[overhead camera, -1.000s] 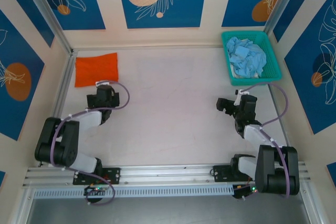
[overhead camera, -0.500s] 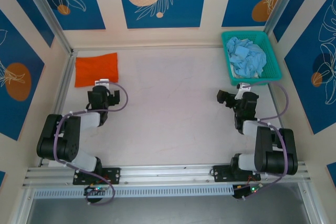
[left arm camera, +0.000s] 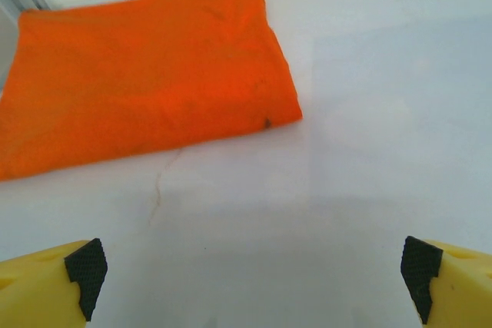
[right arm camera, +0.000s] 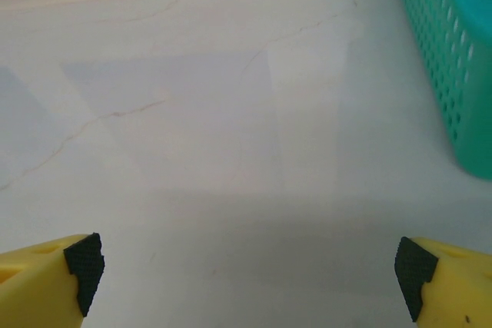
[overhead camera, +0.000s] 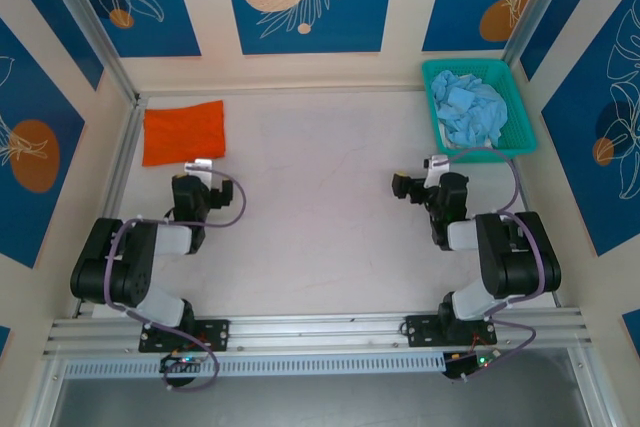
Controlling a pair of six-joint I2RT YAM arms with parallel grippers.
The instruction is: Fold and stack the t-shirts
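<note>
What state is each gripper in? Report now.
Left gripper: open, holding nothing, just short of the orange t-shirt.
Right gripper: open, holding nothing, near the teal basket.

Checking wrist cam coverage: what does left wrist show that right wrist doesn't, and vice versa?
Left wrist, not right wrist: the orange shirt, folded flat on the table, ahead of the open left gripper. Right wrist, not left wrist: the teal basket, its mesh wall at the right edge, ahead of the open right gripper. Both: bare white table with hairline cracks, and black-tipped yellow fingers spread wide, holding nothing.
</note>
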